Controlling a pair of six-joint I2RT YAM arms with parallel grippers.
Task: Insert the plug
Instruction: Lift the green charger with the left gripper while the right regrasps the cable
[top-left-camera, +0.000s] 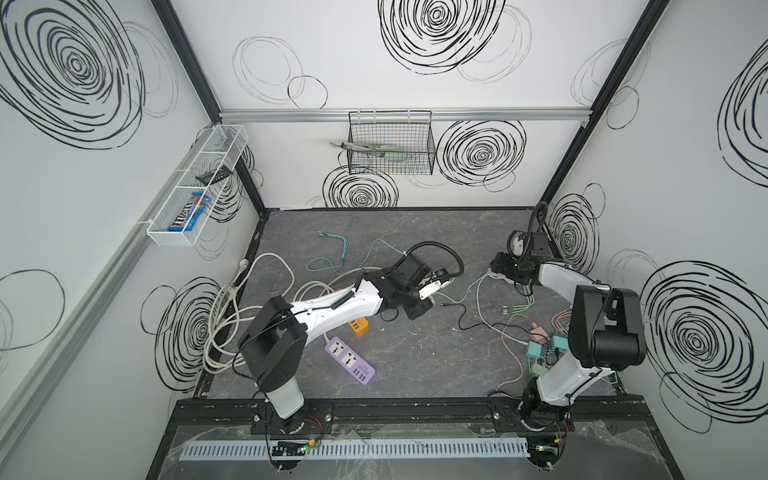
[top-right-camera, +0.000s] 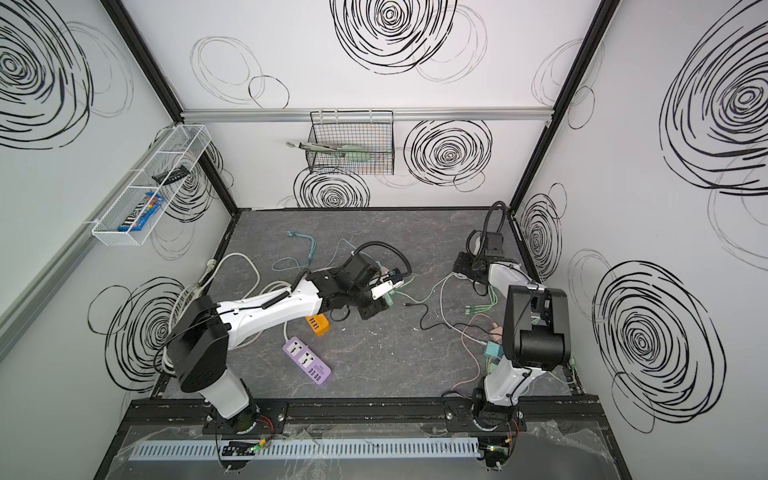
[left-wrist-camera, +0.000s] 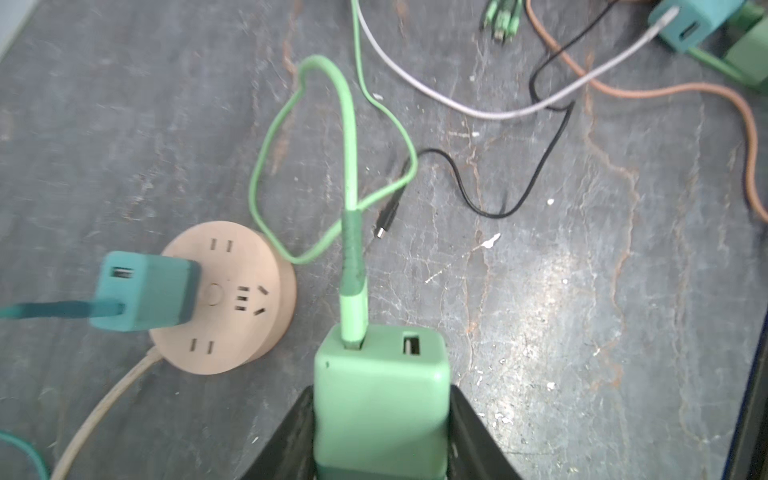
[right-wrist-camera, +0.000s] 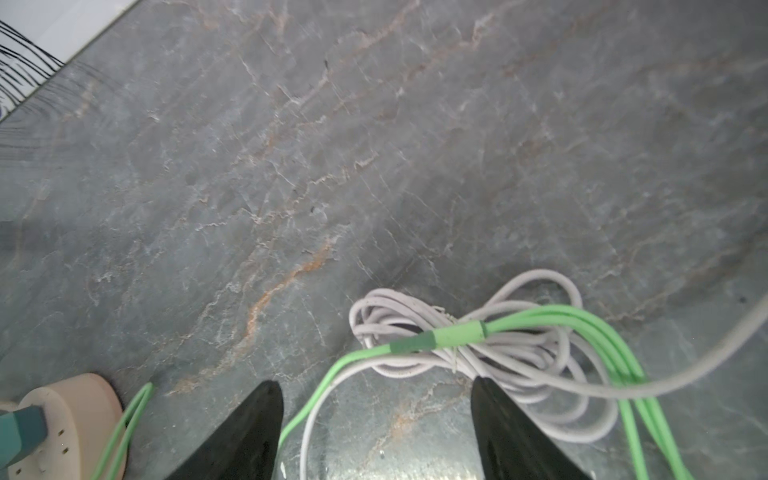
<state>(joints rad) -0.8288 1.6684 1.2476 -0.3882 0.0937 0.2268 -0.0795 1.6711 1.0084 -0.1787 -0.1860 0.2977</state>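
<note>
Closest to us, in the left wrist view: a pale green plug (left-wrist-camera: 380, 399), clamped between the black fingers of the left gripper (left-wrist-camera: 382, 388). The hold is on its two side faces, and the plug sits square to the jaws.

Where it sits: over the grey table (left-wrist-camera: 582, 291), just beside the round socket (left-wrist-camera: 249, 332) and apart from it, as far as we can tell. The prong end is hidden down between the fingers.

Progress, our reading: pickup done, insertion not yet. What is left is to bring the prong end over a free set of slots and push it home. A teal plug (left-wrist-camera: 141, 297) already fills one position; several other slots look free.

Look of the plug: a rounded cube, matte, with a darker band at its base. It has two USB ports on the facing end. One is empty; the other takes a green cable (left-wrist-camera: 349, 166) that loops loosely over the table.

Right gripper (right-wrist-camera: 374, 382): jaws spread wide, grasping nothing. A coiled white cable (right-wrist-camera: 478, 332) lies on the table beneath it.
</note>
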